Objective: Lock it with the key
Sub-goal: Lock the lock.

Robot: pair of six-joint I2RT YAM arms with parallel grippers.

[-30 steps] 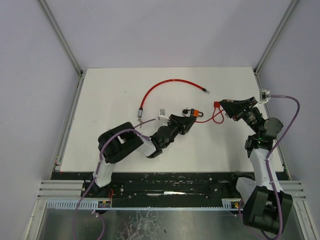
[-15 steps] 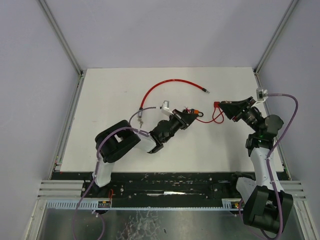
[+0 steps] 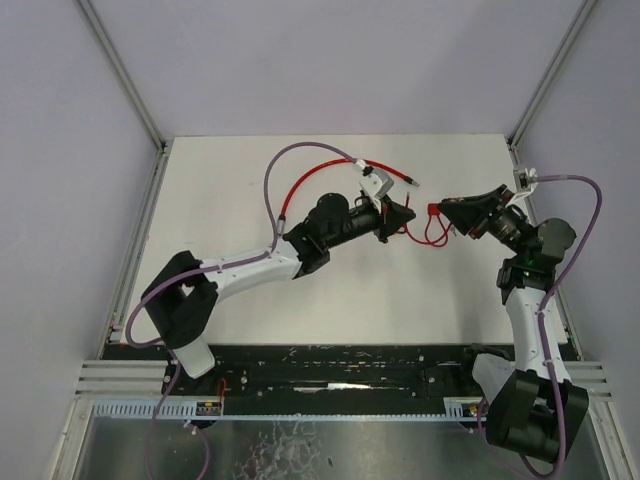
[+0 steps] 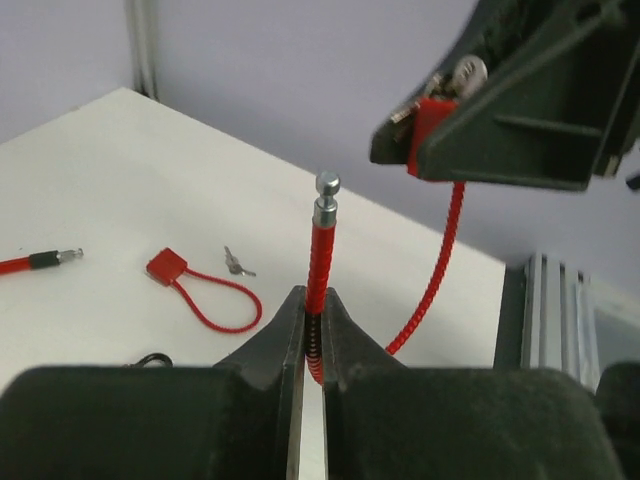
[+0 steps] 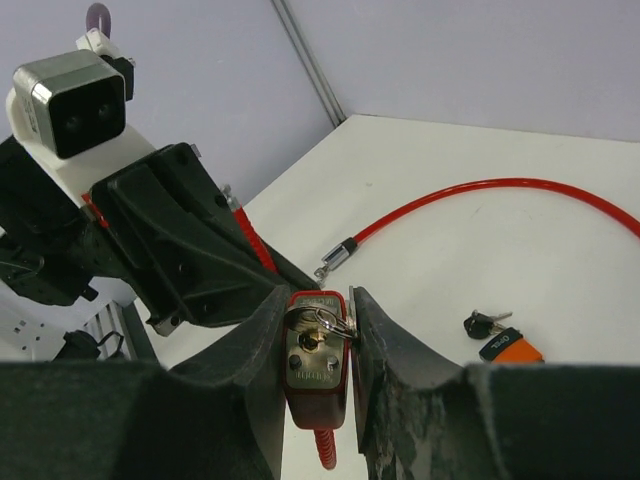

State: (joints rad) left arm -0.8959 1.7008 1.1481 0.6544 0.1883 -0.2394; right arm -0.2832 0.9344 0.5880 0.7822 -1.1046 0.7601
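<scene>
My right gripper [image 5: 320,300] is shut on a red padlock body [image 5: 318,375], held above the table with its brass keyhole [image 5: 314,342] facing the camera. A metal key ring [image 5: 327,322] lies across the lock face against my right finger. A red coiled cable [image 4: 440,265] hangs from the lock. My left gripper [image 4: 312,300] is shut on that cable's free end, and its metal tip [image 4: 326,186] stands upright off to the side of the lock [image 4: 432,128]. In the top view the left gripper [image 3: 400,215] and right gripper [image 3: 447,208] are close together.
A long smooth red cable [image 3: 318,170] curves across the back of the table, its metal end [image 5: 340,256] near the grippers. Keys with an orange tag [image 5: 505,340] lie on the table. A second small red loop lock [image 4: 166,267] with small keys [image 4: 236,263] lies beyond.
My left arm has lifted off the spot by the orange-tagged keys and stretched right and back toward the right gripper. The right gripper has barely moved.
</scene>
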